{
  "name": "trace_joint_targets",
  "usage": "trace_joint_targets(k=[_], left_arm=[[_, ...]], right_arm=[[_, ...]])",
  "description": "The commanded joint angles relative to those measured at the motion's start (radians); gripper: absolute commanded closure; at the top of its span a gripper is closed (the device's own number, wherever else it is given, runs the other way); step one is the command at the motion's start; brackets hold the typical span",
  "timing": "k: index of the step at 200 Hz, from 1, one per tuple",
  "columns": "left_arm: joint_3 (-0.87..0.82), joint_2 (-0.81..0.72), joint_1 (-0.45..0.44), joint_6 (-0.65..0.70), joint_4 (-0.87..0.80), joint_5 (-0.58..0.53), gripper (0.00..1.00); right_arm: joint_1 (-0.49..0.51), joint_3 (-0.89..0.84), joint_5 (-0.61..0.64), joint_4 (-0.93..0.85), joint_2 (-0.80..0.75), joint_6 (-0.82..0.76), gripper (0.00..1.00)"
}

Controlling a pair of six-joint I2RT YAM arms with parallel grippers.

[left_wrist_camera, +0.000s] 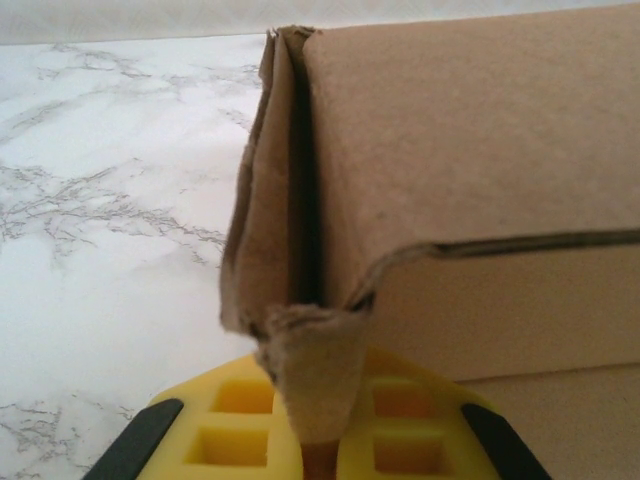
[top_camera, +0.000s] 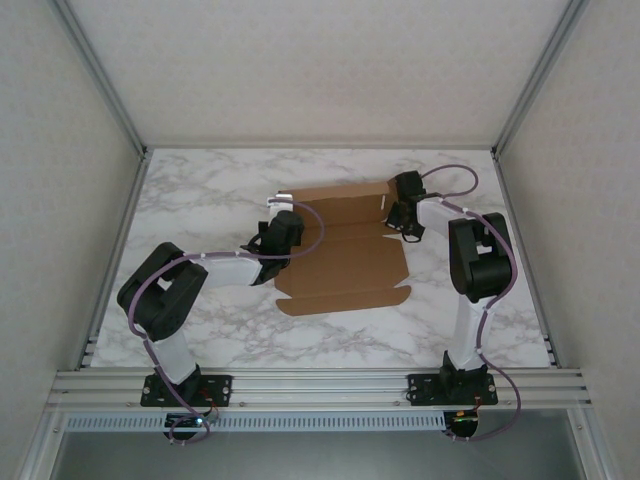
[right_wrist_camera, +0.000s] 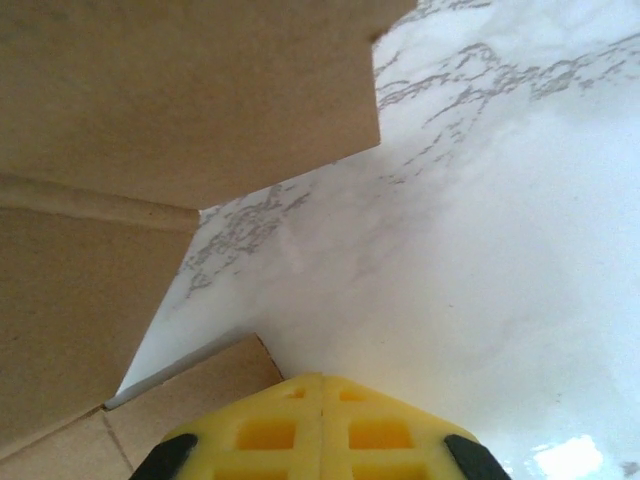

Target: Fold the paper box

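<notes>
**Left pincer clamping a box flap, right pincer clenched on nothing**

From above, you are seeing the paper box lying in the middle of the marble table as a brown die-cut sheet. It is mostly flat, with tabs along its near edge. The left pincer is sitting at the sheet's far left corner and the right pincer at its far right corner. The wrists are hiding both sets of jaws here.

Through the left wrist camera, the paper box is standing up as a creased wall with a doubled, ragged edge. The left pincer is clamping the lower tip of that edge between its yellow pads.

Through the right wrist camera, the paper box is running down the left side, with a flap corner just beside the pads. The right pincer is pressing its yellow pads together with nothing between them, over bare marble. You cannot tell whether it is touching the cardboard.
</notes>
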Motion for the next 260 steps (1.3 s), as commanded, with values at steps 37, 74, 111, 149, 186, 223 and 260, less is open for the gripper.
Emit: trace_joint_targets(k=[37,74,111,149,186,223,260], left_arm=[[0.018,-0.015,-0.011,0.025,0.003,-0.027,1.0],[0.021,-0.011,-0.011,0.025,0.002,-0.028,1.0],[0.024,-0.006,-0.011,0.025,0.0,-0.027,1.0],[0.028,-0.003,-0.011,0.026,-0.003,-0.027,1.0],[0.031,-0.002,-0.01,0.025,-0.003,-0.025,1.0],[0.032,-0.005,-0.012,0.023,-0.004,-0.021,1.0],[0.033,-0.005,-0.012,0.022,-0.006,-0.017,1.0]], right_arm=[[0.005,0.021,0.053,-0.038,0.003,-0.043,0.79],[0.005,0.001,-0.049,0.013,-0.014,-0.046,0.56],[-0.005,-0.037,-0.227,0.107,-0.05,-0.015,0.53],[-0.021,-0.066,-0.335,0.17,-0.08,0.043,0.55],[-0.039,-0.109,-0.436,0.252,-0.13,0.085,0.59],[-0.04,-0.126,-0.514,0.312,-0.099,0.134,0.61],[-0.035,-0.171,-0.529,0.384,-0.052,0.184,0.62]])
